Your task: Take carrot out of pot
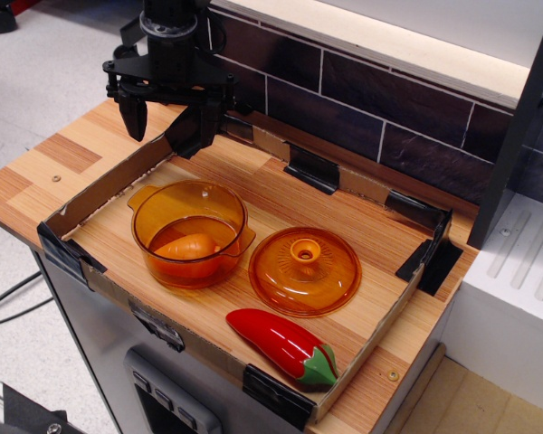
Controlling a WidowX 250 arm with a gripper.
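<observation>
The red pepper point(283, 345) lies farthest from the spread, empty fingers point(159, 127), which hang above the surface point(281, 199) behind the pot point(190, 231) holding the carrot point(187, 246).

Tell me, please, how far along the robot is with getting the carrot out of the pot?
Done: the lid is already off, resting beside the pot. In hand: nothing; the gripper hangs open and empty above the tray's far left corner, away from the pot. Left: the carrot lies inside the pot, so reaching in, grasping and lifting it out all remain.
</observation>
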